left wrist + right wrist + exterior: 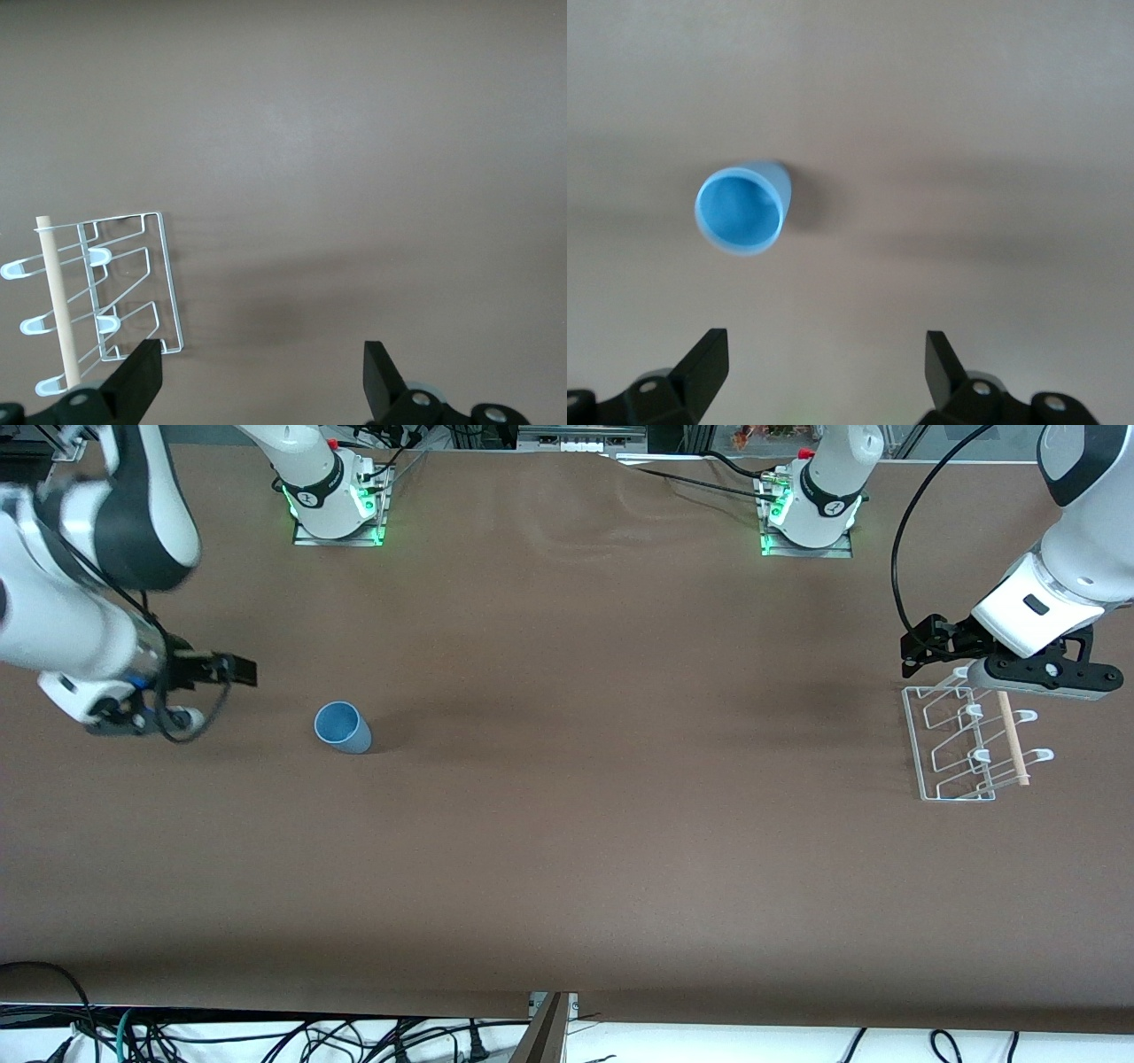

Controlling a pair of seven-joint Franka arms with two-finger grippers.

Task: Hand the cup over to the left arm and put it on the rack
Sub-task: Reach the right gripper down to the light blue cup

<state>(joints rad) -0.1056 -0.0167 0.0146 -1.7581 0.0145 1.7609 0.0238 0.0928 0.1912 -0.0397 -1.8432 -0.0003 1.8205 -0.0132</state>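
Cup first: the small light-blue plastic tumbler [343, 727] stands upright on the brown table covering [567, 850], toward the right arm's end, untouched. Right gripper [239, 670] hovers over the table just beside it, black fingers [709, 359] spread wide and holding nothing. To do this pickup well, I'd say centre the tumbler between those fingers, come down low on its tapered wall, close gently since thin plastic can squash or skid, and leave the upper part free for the handover. Over at the left arm's end, the left gripper [921, 646] waits above the top edge of the white wire drying rack [961, 748] with its pale wooden dowel [1012, 740], fingers [142, 372] parted and unloaded. Cup and rack sit well apart. That covering is smooth and matte with a faint ripple near the bases; green lights glow at both arm mounts, and cables trail along the camera-side edge.
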